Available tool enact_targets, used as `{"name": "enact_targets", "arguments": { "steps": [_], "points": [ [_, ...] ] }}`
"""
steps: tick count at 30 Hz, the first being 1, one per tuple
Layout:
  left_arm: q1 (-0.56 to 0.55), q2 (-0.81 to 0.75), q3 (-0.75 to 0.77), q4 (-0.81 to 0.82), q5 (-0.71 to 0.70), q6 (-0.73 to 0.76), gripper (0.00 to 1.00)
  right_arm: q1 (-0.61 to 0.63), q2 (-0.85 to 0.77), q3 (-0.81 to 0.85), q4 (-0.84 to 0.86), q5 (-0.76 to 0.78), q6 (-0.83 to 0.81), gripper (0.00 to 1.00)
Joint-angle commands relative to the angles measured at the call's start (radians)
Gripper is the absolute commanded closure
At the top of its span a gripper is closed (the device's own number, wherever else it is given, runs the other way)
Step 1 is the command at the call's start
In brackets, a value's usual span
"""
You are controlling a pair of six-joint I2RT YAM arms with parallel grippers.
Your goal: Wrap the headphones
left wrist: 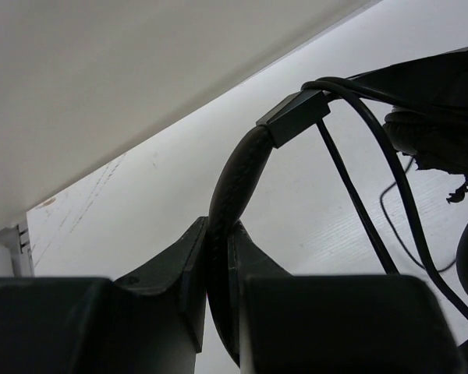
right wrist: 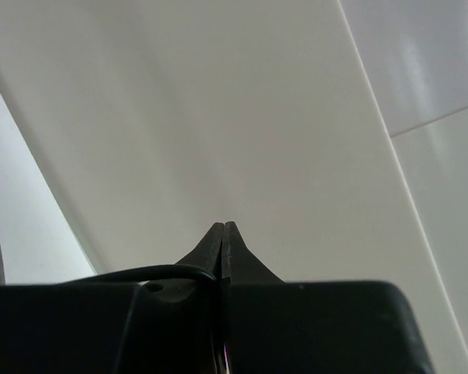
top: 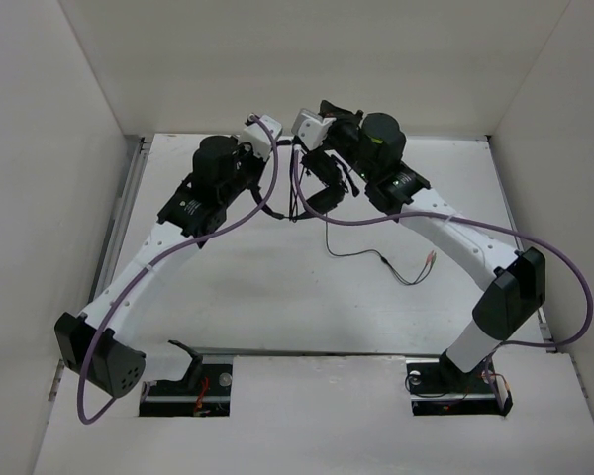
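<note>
— Closest to the lens on the left wrist, what has the left tool got?

— Its two fingers are drawn in almost together, with only the black band of the headphones between them. The band curves up out of the grip to a small square slider.

— And the right tool?

— Its fingertips are pressed flat against each other. The thin black cable runs in from the left and disappears into the seam low between the fingers, so it looks nipped there. Behind it there is only pale wall.

— Where does the headset sit overall?

— From above, it hangs between the two wrists over the far middle of the worktop. The padded earcup is below the band, and whether it touches the surface I cannot tell.

— The rest of the cable?

— It drops from the headset, loops across the white surface towards the right, and ends in two small coloured plugs lying flat, well apart from the earcup.

— Anything else close by?

— The purple cables of the arms, one sagging just left of the headset.
</note>
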Motion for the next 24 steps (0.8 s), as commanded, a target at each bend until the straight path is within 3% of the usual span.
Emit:
{"name": "enact_targets", "arguments": {
  "steps": [1,24],
  "points": [
    [-0.016,-0.04,0.032,0.001,0.084,-0.026,1.0,-0.026,-0.005,0.091,0.028,-0.046,0.104,0.94],
    [-0.072,-0.02,0.168,-0.091,0.205,-0.01,1.0,-0.095,0.04,0.106,-0.058,-0.152,0.282,0.92]
  ]
}}
